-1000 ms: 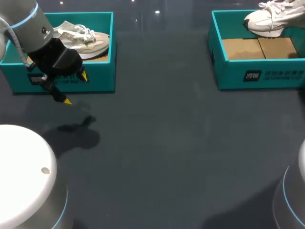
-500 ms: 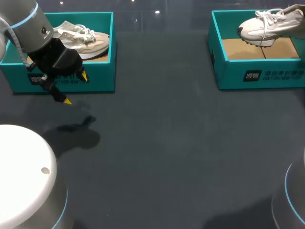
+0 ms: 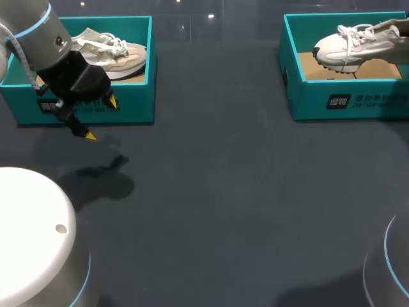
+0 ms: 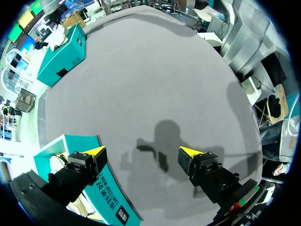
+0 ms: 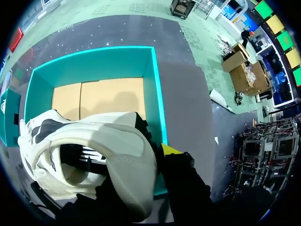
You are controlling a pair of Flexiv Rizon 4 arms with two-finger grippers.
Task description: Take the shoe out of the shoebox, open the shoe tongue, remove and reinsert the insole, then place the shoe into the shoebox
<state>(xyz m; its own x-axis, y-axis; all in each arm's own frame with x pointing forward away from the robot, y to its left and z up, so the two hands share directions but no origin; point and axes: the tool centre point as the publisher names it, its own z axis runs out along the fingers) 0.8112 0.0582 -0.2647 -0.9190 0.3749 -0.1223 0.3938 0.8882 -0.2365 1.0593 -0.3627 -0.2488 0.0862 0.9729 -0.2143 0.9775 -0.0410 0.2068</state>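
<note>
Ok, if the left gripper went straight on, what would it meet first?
Likely bare table, close beside the front wall of the left shoebox; the left gripper has nothing nearer ahead.

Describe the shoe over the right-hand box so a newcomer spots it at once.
On the table, far right, sits a teal shoebox with a cardboard floor. The white shoe hangs above it, toe pointing left, its heel in the right gripper. Unlike the cream shoe lying inside the left shoebox, this one is white with dark sole patches and off the box floor.
</note>
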